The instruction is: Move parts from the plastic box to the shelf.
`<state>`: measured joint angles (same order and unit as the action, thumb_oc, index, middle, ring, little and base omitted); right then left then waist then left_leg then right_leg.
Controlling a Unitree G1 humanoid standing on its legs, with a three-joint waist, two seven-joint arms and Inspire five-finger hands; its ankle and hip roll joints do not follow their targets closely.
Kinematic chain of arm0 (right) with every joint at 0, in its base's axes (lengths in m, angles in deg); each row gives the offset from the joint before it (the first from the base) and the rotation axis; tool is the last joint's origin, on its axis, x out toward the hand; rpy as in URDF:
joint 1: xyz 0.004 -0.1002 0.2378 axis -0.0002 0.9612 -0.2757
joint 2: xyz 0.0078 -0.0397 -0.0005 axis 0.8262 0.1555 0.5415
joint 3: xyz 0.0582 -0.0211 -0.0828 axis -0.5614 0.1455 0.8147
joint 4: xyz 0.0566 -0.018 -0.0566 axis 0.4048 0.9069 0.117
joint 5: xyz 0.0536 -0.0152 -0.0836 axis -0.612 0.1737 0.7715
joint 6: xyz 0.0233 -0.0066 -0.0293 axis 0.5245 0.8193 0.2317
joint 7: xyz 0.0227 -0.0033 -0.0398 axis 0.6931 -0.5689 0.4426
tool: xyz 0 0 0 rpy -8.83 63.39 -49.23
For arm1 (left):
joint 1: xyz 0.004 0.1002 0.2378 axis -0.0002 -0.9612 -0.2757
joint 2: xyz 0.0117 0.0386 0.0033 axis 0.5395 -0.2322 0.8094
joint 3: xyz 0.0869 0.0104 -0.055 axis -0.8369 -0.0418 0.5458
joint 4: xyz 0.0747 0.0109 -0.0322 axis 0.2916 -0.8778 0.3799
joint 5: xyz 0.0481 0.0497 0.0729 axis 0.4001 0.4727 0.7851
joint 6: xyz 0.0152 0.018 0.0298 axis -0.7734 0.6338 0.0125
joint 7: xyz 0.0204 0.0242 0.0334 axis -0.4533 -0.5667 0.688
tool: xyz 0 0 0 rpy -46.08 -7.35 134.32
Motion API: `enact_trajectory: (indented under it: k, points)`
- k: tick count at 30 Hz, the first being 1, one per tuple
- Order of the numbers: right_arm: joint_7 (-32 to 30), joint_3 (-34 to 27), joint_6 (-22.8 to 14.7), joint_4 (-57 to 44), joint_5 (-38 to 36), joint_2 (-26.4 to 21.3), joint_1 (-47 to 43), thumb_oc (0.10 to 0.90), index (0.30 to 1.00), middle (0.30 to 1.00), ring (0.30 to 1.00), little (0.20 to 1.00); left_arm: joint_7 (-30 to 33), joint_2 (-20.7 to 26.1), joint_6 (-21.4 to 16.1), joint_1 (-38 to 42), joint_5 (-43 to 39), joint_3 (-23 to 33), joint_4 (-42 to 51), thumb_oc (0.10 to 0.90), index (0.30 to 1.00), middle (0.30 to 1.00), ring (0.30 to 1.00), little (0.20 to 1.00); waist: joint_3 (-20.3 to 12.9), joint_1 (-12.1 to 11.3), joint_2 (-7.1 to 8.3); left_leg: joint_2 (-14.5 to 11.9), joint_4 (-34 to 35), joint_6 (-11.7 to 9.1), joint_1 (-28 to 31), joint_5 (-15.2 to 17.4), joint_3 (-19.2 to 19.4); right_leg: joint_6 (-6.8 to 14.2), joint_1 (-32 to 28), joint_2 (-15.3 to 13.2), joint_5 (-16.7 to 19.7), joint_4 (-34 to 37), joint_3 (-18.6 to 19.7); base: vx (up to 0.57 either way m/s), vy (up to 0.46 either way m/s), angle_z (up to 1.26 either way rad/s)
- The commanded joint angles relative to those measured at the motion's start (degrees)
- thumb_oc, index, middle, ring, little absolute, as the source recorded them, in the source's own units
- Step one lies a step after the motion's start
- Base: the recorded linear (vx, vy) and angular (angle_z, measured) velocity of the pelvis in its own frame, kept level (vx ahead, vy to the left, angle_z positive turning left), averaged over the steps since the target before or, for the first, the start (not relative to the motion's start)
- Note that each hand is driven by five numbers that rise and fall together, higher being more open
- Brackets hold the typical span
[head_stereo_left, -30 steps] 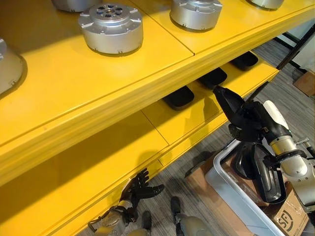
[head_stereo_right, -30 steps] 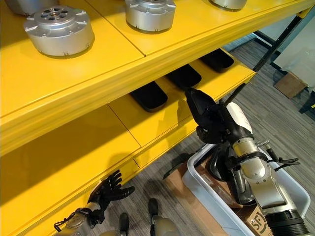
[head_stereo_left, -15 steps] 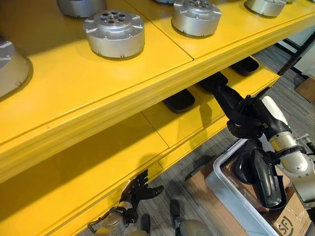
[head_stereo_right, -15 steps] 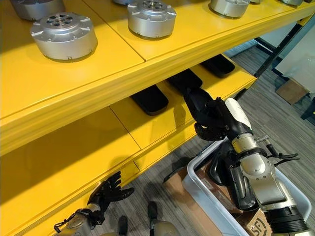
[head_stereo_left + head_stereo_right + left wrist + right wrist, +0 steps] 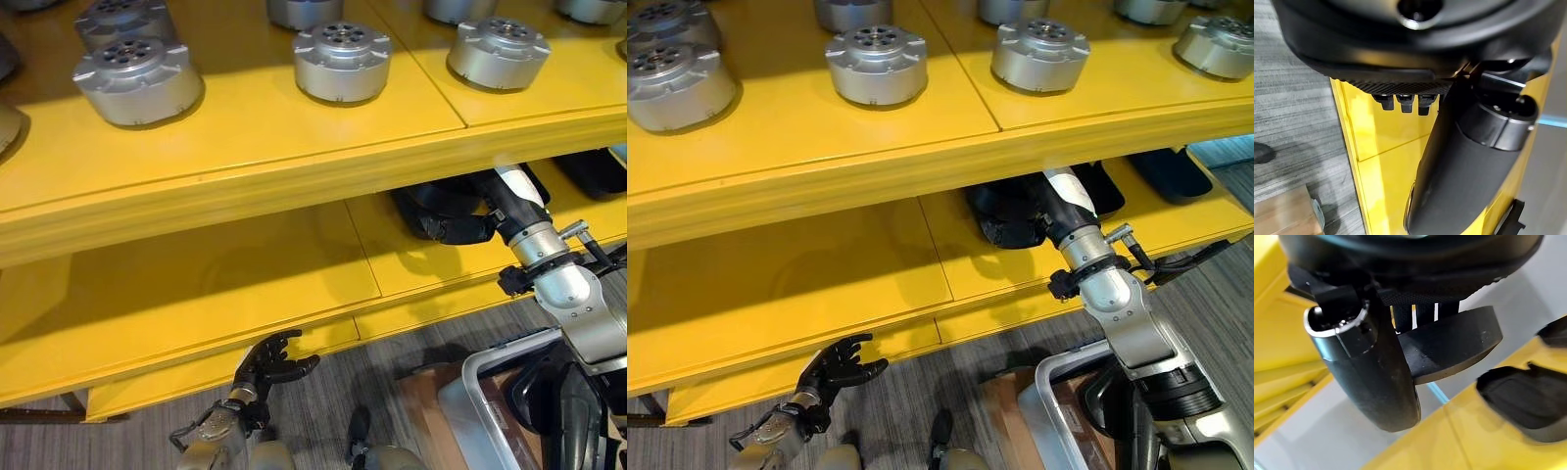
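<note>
The right robot hand reaches under the upper yellow shelf, right of centre in the head views, and holds a flat black part over the lower shelf; the wrist camera shows thumb and fingers pinching the part's rounded slab between them. Another black tray-shaped part lies at the far right of the same lower shelf, apart from the hand. Silver round motor housings stand in rows along the top of the frame on the upper shelf. The left robot hand hangs at the lower left, below the shelf's front edge, fingers spread and carrying nothing. The grey plastic box sits on the floor at the lower right corner, with more dark parts inside. The black part looks stiff, light and matte rather than slippery, probably moulded plastic or rubber; a pinch across its thin edge, as here, seems enough, though its length could let it swing if held too near one end.
</note>
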<state>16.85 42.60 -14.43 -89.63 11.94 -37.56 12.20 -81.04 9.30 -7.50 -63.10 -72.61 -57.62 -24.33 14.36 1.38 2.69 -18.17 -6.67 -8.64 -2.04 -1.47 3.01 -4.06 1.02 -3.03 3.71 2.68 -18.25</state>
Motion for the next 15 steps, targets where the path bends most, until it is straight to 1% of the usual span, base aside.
enact_trajectory:
  k: [1, 2, 3, 4, 5, 7, 8, 9, 10, 12, 13, 15]
  points:
    - [-6.5, -2.1, -4.5, -1.5, 2.5, -4.1, -7.3, 0.4, 0.3, 0.3, 0.3, 0.3, 1.0, 1.1, -8.1, 3.1, -2.1, 3.1, 7.0, 0.9, 1.0, 1.0, 1.0, 1.0, -7.9, -0.3, -0.83, -0.8, 5.4, 0.3, -0.4, -6.9, 0.7, 7.2, 1.7, -4.1, -8.7, -8.7, 4.6, 0.05, 0.144, 0.39]
    - [-6.6, -1.9, -4.6, -1.6, 3.1, -3.8, -7.4, 0.4, 0.3, 0.3, 0.3, 0.3, 0.8, 1.1, -8.2, 2.8, -2.2, 3.1, 7.0, 0.9, 1.0, 1.0, 1.0, 1.0, -8.1, -0.3, -1.5, -1.2, 6.3, 0.1, 0.1, -6.8, 1.2, 7.3, 1.8, -4.2, -8.7, -8.9, 4.7, 0.16, 0.237, 0.14]
    - [-6.5, -2.4, -4.5, -1.7, 3.9, -3.0, -6.4, 0.4, 0.3, 0.3, 0.3, 0.3, 0.3, 1.1, -7.9, 2.4, -2.1, 2.8, 7.1, 0.9, 1.0, 1.0, 1.0, 1.0, -8.4, -0.6, -2.34, -0.6, 5.6, 0.4, 0.6, -4.5, 2.6, 7.6, 1.2, -5.7, -8.9, -9.7, 4.0, 0.13, 0.197, 0.05]
    - [-6.5, -2.5, -4.5, -1.7, 4.0, -2.9, -6.4, 0.4, 0.3, 0.3, 0.3, 0.3, 0.3, 1.1, -7.9, 2.4, -2.1, 2.7, 7.1, 0.9, 1.0, 1.0, 1.0, 1.0, -8.4, -0.6, -2.27, -0.5, 5.5, 0.4, 0.6, -4.4, 2.5, 7.6, 1.1, -5.8, -8.9, -9.7, 4.0, 0.15, 0.196, 0.16]
    - [-6.5, -2.5, -4.5, -1.8, 4.0, -2.7, -6.3, 0.4, 0.3, 0.3, 0.3, 0.3, 0.2, 1.4, -8.0, 2.3, -2.2, 2.7, 7.3, 0.9, 1.0, 1.0, 1.0, 1.0, -8.4, -0.8, -2.18, 0.1, 4.7, 0.6, 0.6, -3.6, 2.6, 7.8, 0.5, -6.5, -8.8, -9.7, 3.8, 0.08, 0.091, 0.29]
    - [-6.4, -2.3, -4.3, -1.7, 4.5, -2.0, -6.4, 0.4, 0.3, 0.3, 0.3, 0.3, 0.0, 1.8, -7.9, 2.2, -2.1, 2.6, 7.6, 0.9, 1.0, 1.0, 1.0, 1.0, -8.4, -1.3, -1.7, 1.3, 3.5, 1.1, 0.6, -1.7, 2.8, 8.5, -0.5, -7.9, -8.6, -9.9, 3.5, 0.12, 0.162, 0.22]
    - [-6.5, -2.1, -4.2, -1.6, 4.5, -1.1, -6.3, 0.4, 0.3, 0.3, 0.3, 0.3, 0.4, 1.9, -8.0, 2.4, -1.9, 2.7, 7.5, 0.9, 1.0, 1.0, 1.0, 1.0, -8.4, -1.7, -1.49, 2.7, 2.7, 1.6, 0.7, -0.2, 2.9, 9.0, -1.2, -9.1, -8.4, -9.9, 3.2, 0.11, 0.202, 0.16]
    - [-6.6, -2.1, -4.1, -1.5, 4.8, -0.8, -6.3, 0.4, 0.3, 0.3, 0.3, 0.3, 0.5, 2.1, -7.9, 2.4, -1.9, 2.7, 7.7, 0.9, 1.0, 1.0, 1.0, 1.0, -8.3, -1.8, -1.21, 3.4, 2.1, 1.8, 0.6, 0.6, 2.9, 9.4, -1.6, -9.8, -8.3, -9.9, 3.0, 0.15, 0.286, 0.24]
    - [-6.4, -1.4, -3.8, -1.4, 5.5, 0.0, -6.9, 0.4, 0.3, 0.3, 0.3, 0.3, 0.9, 2.6, -8.0, 2.8, -1.5, 2.9, 7.7, 0.9, 1.0, 1.0, 1.0, 1.0, -8.5, -2.2, -0.7, 5.0, 0.8, 2.3, 0.1, 2.1, 2.8, 10.2, -2.0, -11.2, -7.8, -10.0, 2.8, 0.11, 0.21, 0.16]
    - [-6.3, -0.7, -3.6, -1.0, 6.0, 0.5, -7.8, 0.4, 0.3, 0.3, 0.3, 0.3, 0.9, 3.0, -7.9, 2.8, -1.2, 3.1, 8.0, 0.9, 1.0, 1.0, 1.0, 1.0, -8.8, -2.5, -0.21, 6.0, 0.2, 2.7, -0.1, 3.2, 2.8, 10.8, -2.1, -12.0, -7.5, -10.0, 2.9, 0.1, 0.181, 0.34]
    - [-6.5, 0.8, -3.3, 0.3, 6.8, 0.7, -9.5, 0.4, 0.3, 0.3, 0.3, 0.3, 1.1, 3.3, -7.9, 2.8, -1.1, 3.4, 8.0, 0.9, 1.0, 1.0, 1.0, 1.0, -9.2, -2.8, 0.34, 6.8, -0.5, 3.1, -0.6, 4.1, 2.9, 11.3, -2.2, -12.6, -7.1, -9.7, 2.9, 0.09, 0.153, 0.25]
    - [-6.6, 2.1, -3.1, 1.4, 7.4, 1.0, -11.4, 0.4, 0.3, 0.3, 0.3, 0.3, 1.2, 3.6, -7.8, 2.6, -1.0, 3.5, 8.1, 0.9, 1.0, 1.0, 1.0, 1.0, -9.5, -3.2, 0.84, 7.2, -0.8, 3.3, -0.7, 4.7, 2.9, 11.7, -2.3, -12.9, -6.9, -9.6, 3.0, 0.06, 0.096, -0.04]
